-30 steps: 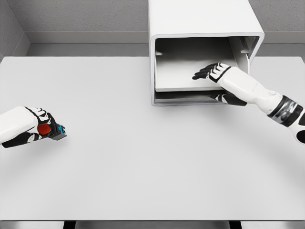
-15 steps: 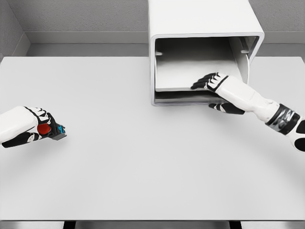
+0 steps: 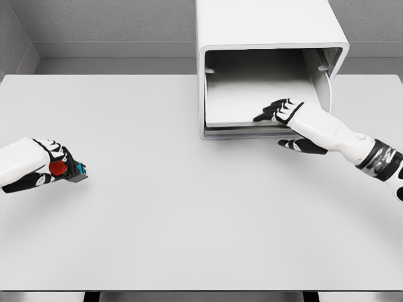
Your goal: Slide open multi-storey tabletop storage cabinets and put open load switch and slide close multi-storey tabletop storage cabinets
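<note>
Opening step in hand, by the look of it. At about 1 o'clock on the worktop (image 3: 189,220), a white storage cabinet (image 3: 264,31) with its front facing the camera and a drawer tray (image 3: 245,94) showing inside, front lip near the cabinet's lower edge. Right hand (image 3: 280,113) reaching in from 3 o'clock, fingers (image 3: 267,112) laid flat over the tray's front right part, thumb (image 3: 302,145) tucked below the lip, so apparently pinching the tray's edge between them; no way to tell how firm that clamp is. Over at 9 o'clock, well apart from the cabinet, left hand (image 3: 53,170) curled tight around the load switch (image 3: 69,171), red knob and blue-black body poking out from the fist.

Probably early in the task: switch not yet placed, closing still ahead. Next move likely calls for drawing the tray toward 6 o'clock until enough of it clears the shell, then carrying the switch across from 9 o'clock to set it inside. Main risk: the whole cabinet sliding on the smooth surface instead of the tray running out.
</note>
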You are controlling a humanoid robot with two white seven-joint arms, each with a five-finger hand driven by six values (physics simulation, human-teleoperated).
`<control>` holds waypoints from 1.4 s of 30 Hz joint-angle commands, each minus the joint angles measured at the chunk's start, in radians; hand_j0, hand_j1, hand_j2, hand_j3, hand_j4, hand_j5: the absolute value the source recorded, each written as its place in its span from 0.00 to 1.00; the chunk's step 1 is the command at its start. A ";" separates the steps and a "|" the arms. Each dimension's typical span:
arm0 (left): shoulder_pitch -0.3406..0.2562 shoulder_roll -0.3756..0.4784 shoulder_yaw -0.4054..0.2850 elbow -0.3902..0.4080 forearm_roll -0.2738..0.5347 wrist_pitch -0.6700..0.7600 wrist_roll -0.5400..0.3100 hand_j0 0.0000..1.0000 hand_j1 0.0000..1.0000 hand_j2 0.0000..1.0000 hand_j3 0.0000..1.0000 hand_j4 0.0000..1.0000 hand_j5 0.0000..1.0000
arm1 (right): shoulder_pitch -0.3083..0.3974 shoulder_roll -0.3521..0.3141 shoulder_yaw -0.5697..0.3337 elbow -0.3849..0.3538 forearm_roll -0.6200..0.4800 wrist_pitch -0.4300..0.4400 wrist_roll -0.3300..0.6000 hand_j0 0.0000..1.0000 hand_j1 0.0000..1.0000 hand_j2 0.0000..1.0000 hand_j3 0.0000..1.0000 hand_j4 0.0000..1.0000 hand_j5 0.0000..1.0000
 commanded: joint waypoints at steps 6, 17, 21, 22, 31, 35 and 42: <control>-0.063 -0.043 -0.054 0.002 -0.006 0.005 0.002 0.40 0.40 0.40 0.40 0.40 0.40 | 0.048 -0.028 -0.057 -0.043 0.004 0.000 0.001 0.82 0.82 0.82 0.82 0.82 0.82; -0.083 -0.077 -0.061 0.001 -0.006 0.005 0.002 0.40 0.40 0.40 0.40 0.40 0.40 | 0.058 -0.037 -0.071 -0.057 0.004 0.000 0.001 0.82 0.82 0.82 0.82 0.82 0.82; -0.084 -0.089 -0.061 0.001 -0.006 0.005 0.002 0.40 0.40 0.40 0.40 0.40 0.40 | 0.064 -0.047 -0.073 -0.080 0.003 0.000 0.001 0.82 0.82 0.82 0.82 0.82 0.82; -0.092 -0.094 -0.063 0.001 -0.006 0.005 0.002 0.40 0.40 0.40 0.40 0.40 0.40 | 0.063 -0.053 -0.073 -0.095 0.002 0.000 0.001 0.82 0.82 0.82 0.82 0.82 0.82; -0.149 -0.152 -0.095 0.002 -0.009 0.005 0.002 0.40 0.40 0.40 0.40 0.40 0.40 | 0.186 -0.122 -0.201 -0.224 -0.012 0.000 0.000 0.78 0.78 0.78 0.78 0.78 0.78; -0.169 -0.178 -0.096 0.002 -0.010 0.005 0.002 0.40 0.40 0.40 0.40 0.40 0.40 | 0.199 -0.146 -0.224 -0.243 -0.026 0.000 -0.002 0.78 0.78 0.78 0.78 0.78 0.78; -0.222 -0.218 -0.135 0.004 -0.012 0.005 0.002 0.40 0.40 0.40 0.40 0.40 0.40 | 0.262 -0.166 -0.343 -0.243 -0.043 0.000 -0.005 0.73 0.73 0.73 0.73 0.73 0.73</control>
